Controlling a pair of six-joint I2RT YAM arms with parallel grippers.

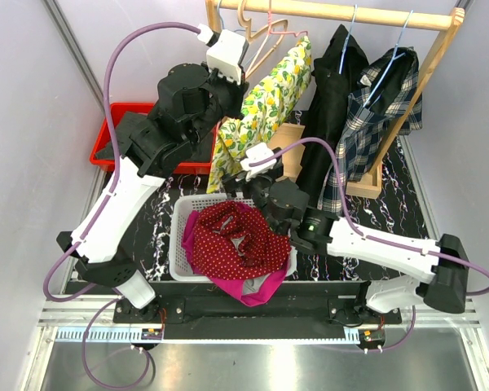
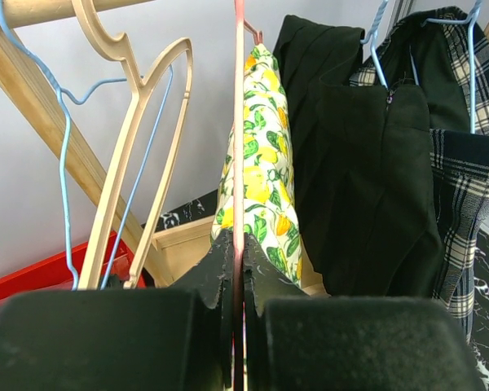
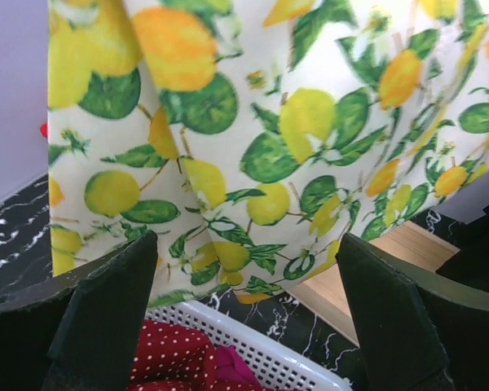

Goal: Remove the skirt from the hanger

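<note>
A white skirt with a lemon and leaf print (image 1: 261,110) hangs on a pink hanger (image 1: 287,32) from the wooden rail. It shows in the left wrist view (image 2: 265,187) and fills the right wrist view (image 3: 253,122). My left gripper (image 2: 238,261) is shut on the thin pink bar of the hanger (image 2: 239,122), high beside the skirt (image 1: 226,61). My right gripper (image 3: 244,269) is open, its fingers (image 3: 114,301) either side of the skirt's lower hem, just below it and not touching (image 1: 257,155).
A white basket (image 1: 183,213) holds red dotted and magenta clothes (image 1: 228,240). A black garment (image 1: 326,106) and a plaid one (image 1: 383,106) hang to the right on blue hangers. Empty wooden and blue hangers (image 2: 130,163) hang to the left. A red bin (image 1: 110,134) stands behind the left arm.
</note>
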